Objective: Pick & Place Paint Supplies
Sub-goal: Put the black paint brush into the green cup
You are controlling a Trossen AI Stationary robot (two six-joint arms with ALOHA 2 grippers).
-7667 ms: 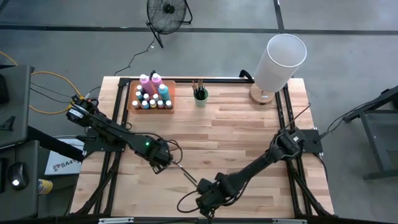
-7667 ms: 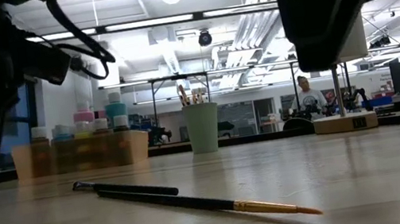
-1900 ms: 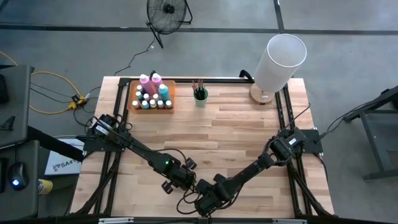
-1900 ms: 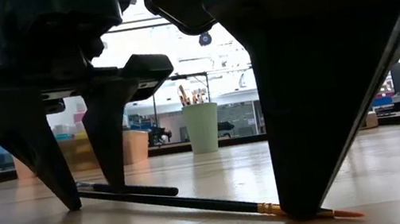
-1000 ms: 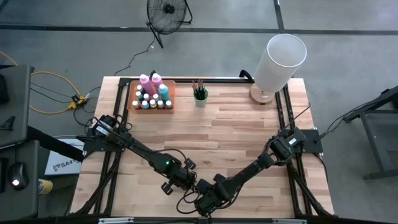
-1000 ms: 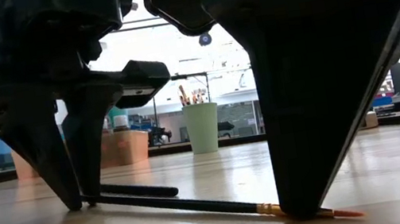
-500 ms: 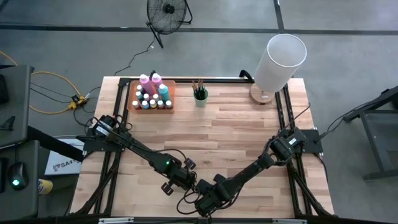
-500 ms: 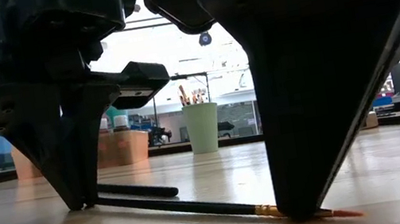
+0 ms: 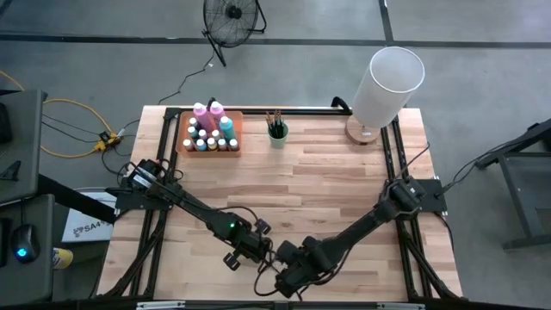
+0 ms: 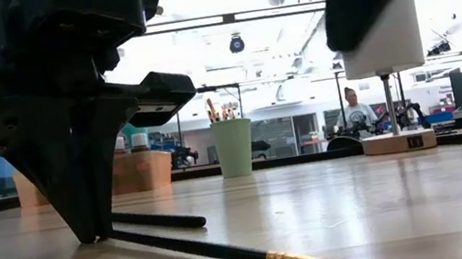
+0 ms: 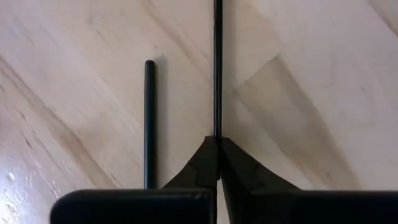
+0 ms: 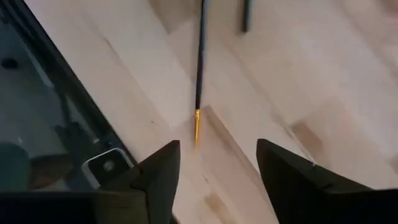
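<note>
The left gripper (image 10: pixel 90 237) stood at the near edge of the pale wooden butcher-block table (image 9: pixel 344 181), its two dark fingers (image 11: pixel 208 158) pressed together on the handle end of a thin black-handled paintbrush with a gold ferrule (image 10: pixel 232 255). In the left wrist view the jaws met with no gap, and the brush's shaft (image 11: pixel 217 68) ran straight out from between the fingertips. The brush lay low along the wood, its gold end pointing away from the left gripper toward the front of the table.

Just beside the gripped brush, on the side toward the back of the table, a second thin black brush handle (image 11: pixel 149 124) lay flat on the table, parallel to the first and not touching it.

The right gripper (image 12: pixel 217 165) hung above the table close to the left one, its jaws standing wide apart with nothing between them. The gold ferrule (image 12: pixel 196 127) of the gripped brush lay below, just ahead of the open fingers and clear of both.

Far from both grippers, at the back of the table, an orange tray (image 9: pixel 209 146) held small paint bottles with pale caps (image 9: pixel 205 138) and taller pink and blue bottles. Beside it a green cup (image 9: pixel 277 135) held more brushes. A tall white cylindrical lamp on a wooden base (image 9: pixel 386 84) stood at the far right corner.
</note>
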